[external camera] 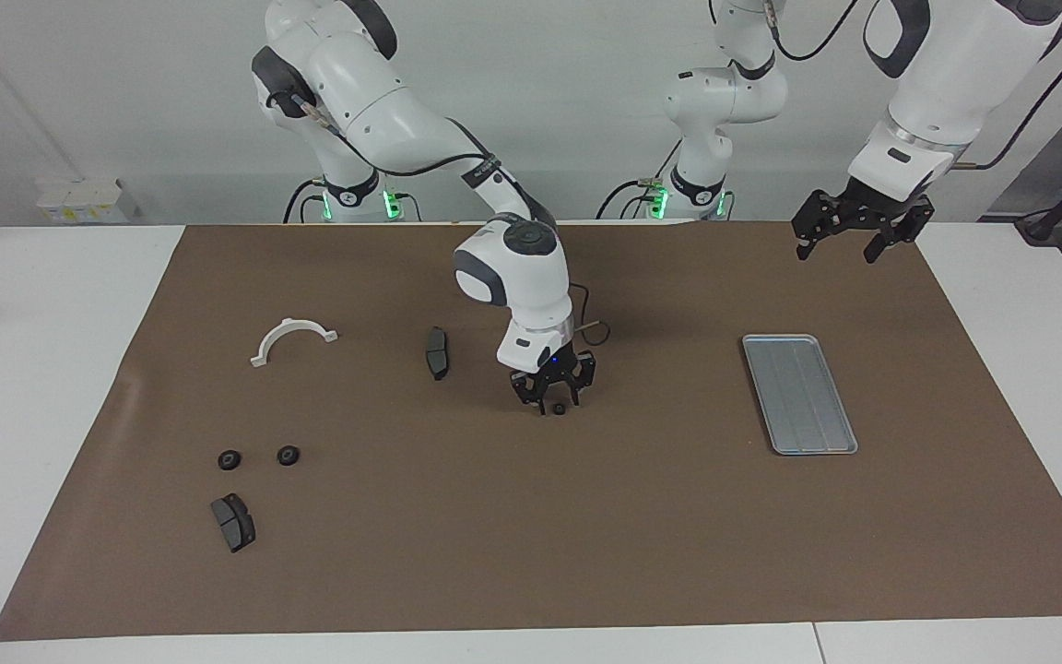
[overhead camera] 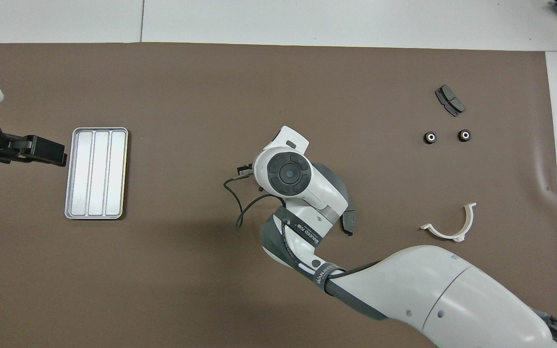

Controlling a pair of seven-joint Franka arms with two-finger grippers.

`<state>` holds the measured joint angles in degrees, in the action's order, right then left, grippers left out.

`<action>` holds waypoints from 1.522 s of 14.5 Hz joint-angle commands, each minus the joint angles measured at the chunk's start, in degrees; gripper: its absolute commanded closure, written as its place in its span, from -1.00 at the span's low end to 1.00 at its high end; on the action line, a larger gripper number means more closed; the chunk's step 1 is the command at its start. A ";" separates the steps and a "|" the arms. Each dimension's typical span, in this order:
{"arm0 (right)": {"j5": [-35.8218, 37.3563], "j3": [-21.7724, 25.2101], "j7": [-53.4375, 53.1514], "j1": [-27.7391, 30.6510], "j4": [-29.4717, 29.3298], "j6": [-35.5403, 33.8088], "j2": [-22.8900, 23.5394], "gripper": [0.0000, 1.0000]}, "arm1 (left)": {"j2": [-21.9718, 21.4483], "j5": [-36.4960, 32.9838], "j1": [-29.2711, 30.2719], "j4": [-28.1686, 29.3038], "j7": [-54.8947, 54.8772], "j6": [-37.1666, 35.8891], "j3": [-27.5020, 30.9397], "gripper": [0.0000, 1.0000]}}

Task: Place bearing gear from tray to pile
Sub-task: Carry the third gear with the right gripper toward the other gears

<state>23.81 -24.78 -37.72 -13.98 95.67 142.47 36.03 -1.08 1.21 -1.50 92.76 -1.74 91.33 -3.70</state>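
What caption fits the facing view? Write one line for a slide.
Right gripper low over a small black gear at the mat's middle; left gripper waits raised and open; tray empty.

White lettering on the right arm's dark band (overhead camera: 307, 233) is too small to read.

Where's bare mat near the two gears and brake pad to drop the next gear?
Bare mat lies between the two gears and the white arch, and from the gears toward the right gripper, low over a loose gear. It is tight only between the gears and the brake pad. The tray is empty; the left gripper waits raised.
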 commanded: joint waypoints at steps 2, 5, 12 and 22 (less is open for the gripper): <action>1.51 0.17 -1.56 0.00 0.22 0.97 0.01 0.17 | -0.33 -0.60 0.79 0.40 -0.63 -0.81 -0.43 -1.00; 1.59 0.17 -1.56 -0.08 0.30 0.97 0.01 0.32 | -0.33 -0.60 0.80 0.40 -0.63 -0.81 -0.43 -1.00; 3.17 0.17 -1.65 0.27 2.15 1.23 0.01 0.64 | -0.33 -0.60 0.80 0.40 -0.63 -0.81 -0.43 -1.00; 3.01 2.45 8.07 8.24 -3.12 -5.96 -0.95 0.96 | -0.33 -0.60 0.88 0.40 -0.63 -0.81 -0.34 -1.00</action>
<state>26.17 -21.26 -34.58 -10.68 93.22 138.76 35.82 -1.04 1.21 -1.27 92.76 -1.74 91.28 -3.72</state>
